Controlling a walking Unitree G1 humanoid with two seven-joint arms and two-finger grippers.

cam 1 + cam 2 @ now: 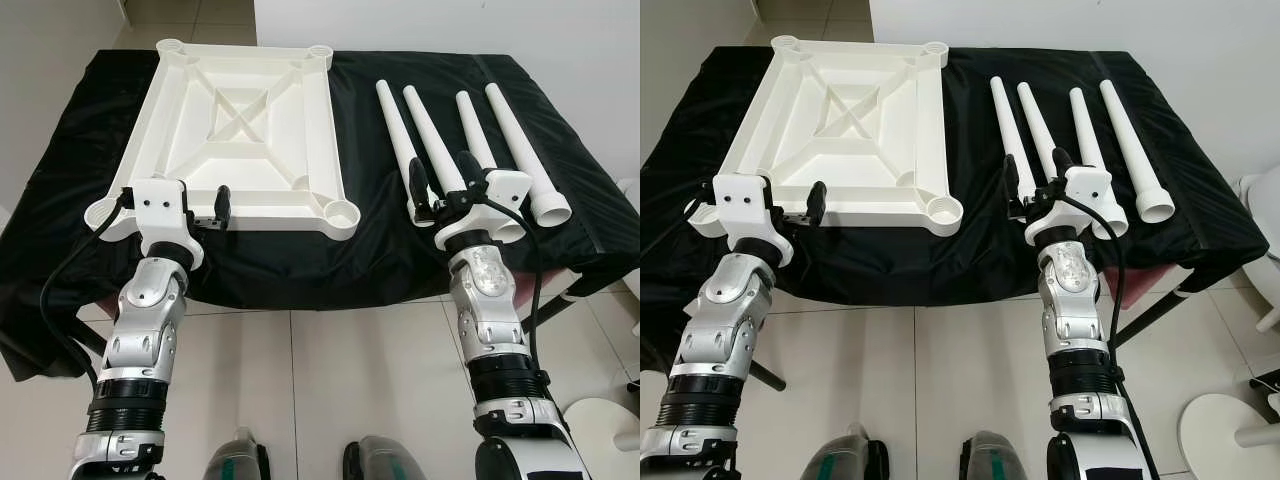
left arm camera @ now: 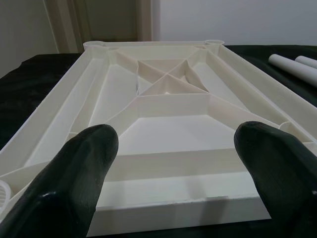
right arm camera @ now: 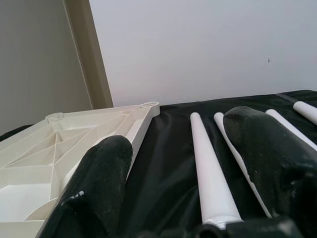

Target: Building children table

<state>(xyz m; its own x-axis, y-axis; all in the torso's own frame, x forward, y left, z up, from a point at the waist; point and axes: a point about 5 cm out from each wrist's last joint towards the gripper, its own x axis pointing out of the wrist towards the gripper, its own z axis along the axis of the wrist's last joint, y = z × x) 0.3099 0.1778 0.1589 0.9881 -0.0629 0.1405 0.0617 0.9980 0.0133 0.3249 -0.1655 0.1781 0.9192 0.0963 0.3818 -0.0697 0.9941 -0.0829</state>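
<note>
Four white plastic table legs (image 1: 440, 140) lie beside my upside-down white plastic tabletop (image 1: 245, 130) on the black cloth (image 1: 300, 260). My right gripper (image 1: 440, 185) hangs wide open, empty, over the inner legs; my left gripper (image 2: 173, 163) gapes empty at the tabletop's near edge. Round legs might roll away if bumped.

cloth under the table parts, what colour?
Plain black cloth, no pattern; it shows best in the left eye view, under the white tabletop and legs.
</note>
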